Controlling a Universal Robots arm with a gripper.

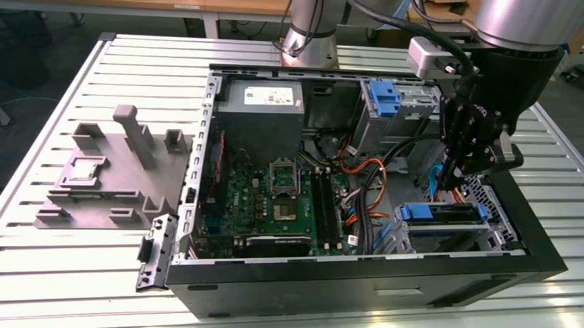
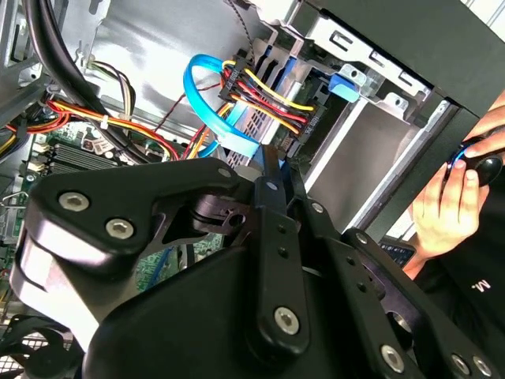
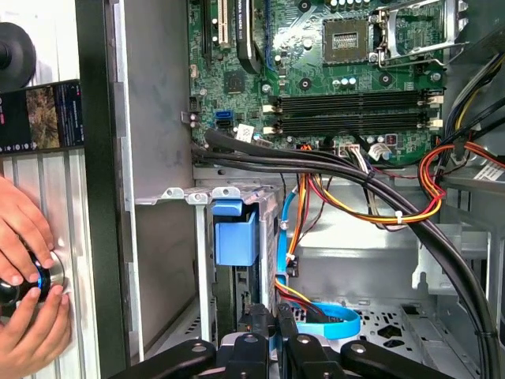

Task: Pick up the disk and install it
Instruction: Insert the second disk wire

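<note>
The disk (image 1: 438, 213), dark in its blue carrier, sits in the lower drive bay at the front corner of the open computer case (image 1: 365, 273), on the exterior view's right. Its blue carrier end also shows in the first wrist view (image 3: 235, 233) and the second wrist view (image 2: 345, 85), set into the metal bay. My gripper (image 1: 453, 183) hangs just above and beside the disk, inside the case. The fingers (image 3: 256, 335) stand pressed together, shut, with nothing between them (image 2: 272, 170). A blue data cable (image 2: 207, 103) runs close behind the fingertips.
Bundled power cables (image 3: 371, 189) and the motherboard (image 1: 283, 198) lie beside the bay. Another blue carrier (image 1: 388, 99) sits in the upper bay. A grey fixture (image 1: 109, 178) stands on the table at the exterior view's left. A person's hands (image 3: 24, 284) rest on a round controller outside the case.
</note>
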